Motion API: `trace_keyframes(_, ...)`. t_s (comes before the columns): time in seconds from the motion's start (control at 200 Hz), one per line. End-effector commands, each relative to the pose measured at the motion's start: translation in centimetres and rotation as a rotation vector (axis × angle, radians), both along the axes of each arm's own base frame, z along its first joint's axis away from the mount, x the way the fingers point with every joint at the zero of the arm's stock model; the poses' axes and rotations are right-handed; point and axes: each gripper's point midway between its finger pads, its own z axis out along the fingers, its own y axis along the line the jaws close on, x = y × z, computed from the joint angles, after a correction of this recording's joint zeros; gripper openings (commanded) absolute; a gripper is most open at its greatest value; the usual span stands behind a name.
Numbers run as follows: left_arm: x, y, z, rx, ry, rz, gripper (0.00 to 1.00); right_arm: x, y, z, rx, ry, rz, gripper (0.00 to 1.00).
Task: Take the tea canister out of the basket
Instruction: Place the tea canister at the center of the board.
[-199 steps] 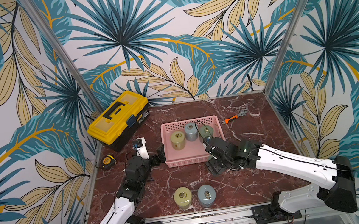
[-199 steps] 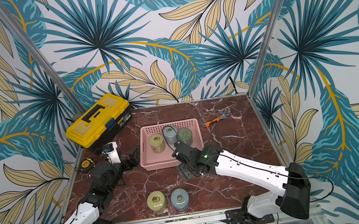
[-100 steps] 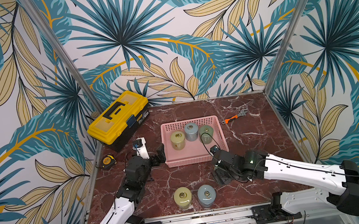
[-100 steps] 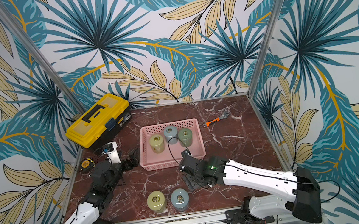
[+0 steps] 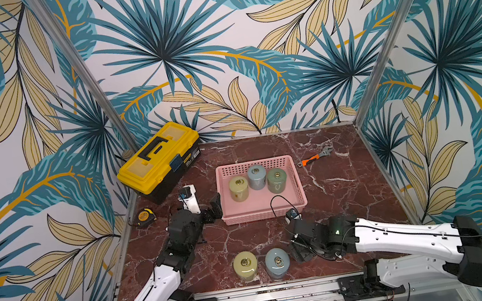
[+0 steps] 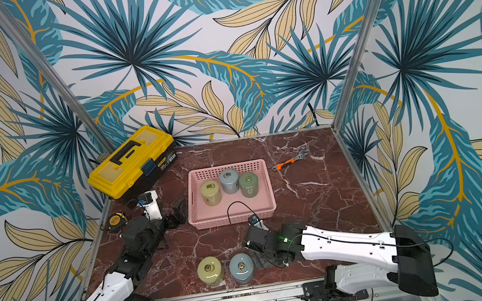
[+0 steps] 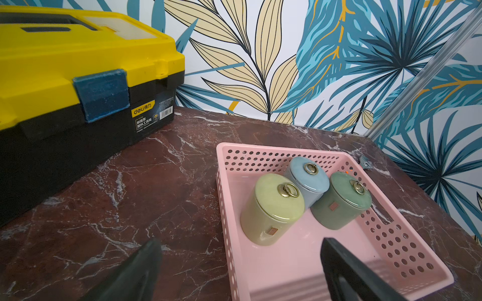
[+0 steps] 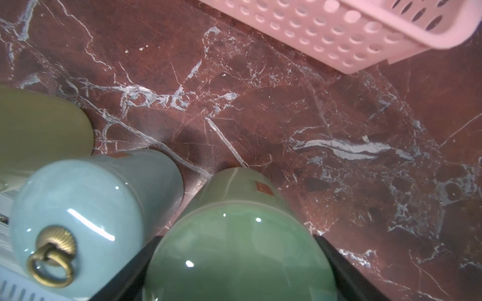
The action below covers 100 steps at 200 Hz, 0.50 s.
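Observation:
The pink basket (image 5: 298, 188) (image 7: 307, 263) stands mid-table with three tea canisters in it: yellow-green (image 5: 238, 188), blue-grey (image 5: 257, 176) and green (image 5: 277, 180). In front of the basket, near the table's front edge, my right gripper (image 5: 300, 249) (image 8: 234, 247) is shut on another green tea canister (image 8: 234, 221); its jaws press both sides. The gripper hides this canister in both top views. It is close beside a blue canister (image 5: 277, 262) (image 8: 78, 203), with a yellow one (image 5: 245, 265) further left. My left gripper (image 5: 213, 209) (image 7: 240, 242) stands open and holds nothing at the basket's left wall.
A yellow-and-black toolbox (image 5: 158, 157) sits at the back left, with a tape measure (image 5: 144, 216) beside it near the left edge. An orange-handled wrench (image 5: 315, 157) lies right of the basket. A black cable (image 5: 278, 202) loops over the basket's front wall.
My right gripper has carried the green canister from the basket's front right corner toward the table's front, down beside the blue canister. The left arm has not moved.

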Motion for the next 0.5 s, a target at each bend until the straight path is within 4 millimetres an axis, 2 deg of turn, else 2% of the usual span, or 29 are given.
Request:
trace_keyframes(0.0,-0.2,0.3,-0.5,0.012,-0.007,0.004,1.0,0.1,0.6,0.3,0.065,-0.031,-0.042,0.45)
trace_keyframes(0.496,-0.2,0.3,-0.5,0.014,-0.008,0.007,1.0,-1.5,0.5,-1.6,0.072,-0.003,-0.056,0.45)
